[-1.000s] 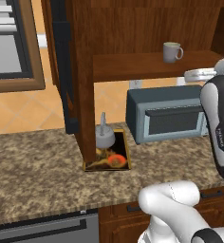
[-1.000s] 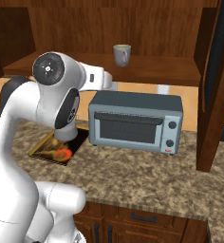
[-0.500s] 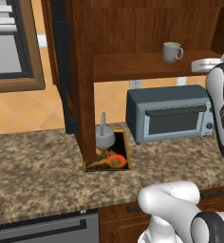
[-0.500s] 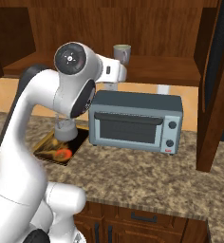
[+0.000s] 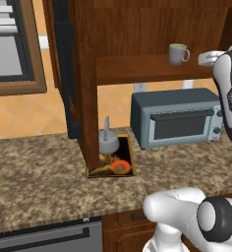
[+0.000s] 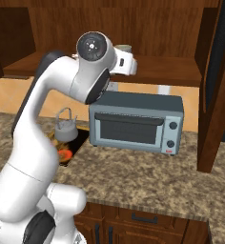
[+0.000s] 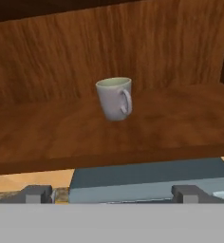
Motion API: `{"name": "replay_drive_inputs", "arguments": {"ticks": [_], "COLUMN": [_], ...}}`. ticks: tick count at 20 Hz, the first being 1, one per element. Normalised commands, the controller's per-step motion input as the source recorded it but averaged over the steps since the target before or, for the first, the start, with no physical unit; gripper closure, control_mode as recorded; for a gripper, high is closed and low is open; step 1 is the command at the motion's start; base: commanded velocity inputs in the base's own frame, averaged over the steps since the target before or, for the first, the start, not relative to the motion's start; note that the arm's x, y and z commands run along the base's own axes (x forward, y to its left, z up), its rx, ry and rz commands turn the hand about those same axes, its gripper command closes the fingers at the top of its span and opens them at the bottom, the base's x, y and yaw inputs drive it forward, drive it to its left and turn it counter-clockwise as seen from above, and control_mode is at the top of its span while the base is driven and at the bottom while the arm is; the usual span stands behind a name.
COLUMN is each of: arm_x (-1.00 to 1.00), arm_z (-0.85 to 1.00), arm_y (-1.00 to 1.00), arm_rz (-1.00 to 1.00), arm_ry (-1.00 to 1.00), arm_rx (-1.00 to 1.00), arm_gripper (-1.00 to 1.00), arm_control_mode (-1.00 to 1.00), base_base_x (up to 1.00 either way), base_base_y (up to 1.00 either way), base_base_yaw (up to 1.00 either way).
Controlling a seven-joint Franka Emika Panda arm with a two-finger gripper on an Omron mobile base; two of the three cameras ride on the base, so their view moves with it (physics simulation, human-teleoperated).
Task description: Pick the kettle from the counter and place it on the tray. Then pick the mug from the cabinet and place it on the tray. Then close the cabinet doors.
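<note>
gripper point(image 7: 112, 193) open – kettle point(image 5: 108, 141) on tray point(image 5: 130, 156) – mug point(image 7: 115, 98) on cabinet point(image 7: 61, 128) shelf

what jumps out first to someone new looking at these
A pale mug stands alone on the wooden shelf of the open cabinet, dead ahead of the open jaws. Below it, a blue-grey toaster oven sits on the counter, with the kettle on the tray beside it.
</note>
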Motion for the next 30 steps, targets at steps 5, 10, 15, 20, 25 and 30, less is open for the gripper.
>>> {"name": "replay_drive_inputs", "arguments": {"ticks": [5,10,15,20,25,30], "arm_x": [0.53,0.49,0.40,0.34,0.38,0.38], "arm_z": [0.00,-0.02,-0.06,-0.13,-0.04,-0.02], "arm_y": [-0.04,-0.02,-0.06,-0.08,-0.13,-0.13], "arm_rz": [0.00,0.02,0.06,0.10,0.12,0.11], "arm_ry": [0.10,0.01,0.00,0.00,0.00,0.00], "arm_rx": [0.04,0.01,0.00,0.00,0.01,0.01], "arm_gripper": [-1.00,-1.00,-1.00,-1.00,-1.00,-1.00], "arm_control_mode": [-1.00,-1.00,-1.00,-1.00,-1.00,-1.00], "base_base_x": [0.00,0.00,0.00,0.00,0.00,0.00], "base_base_y": [0.00,0.00,0.00,0.00,0.00,0.00], "base_base_yaw": [0.00,0.00,0.00,0.00,0.00,0.00]}}
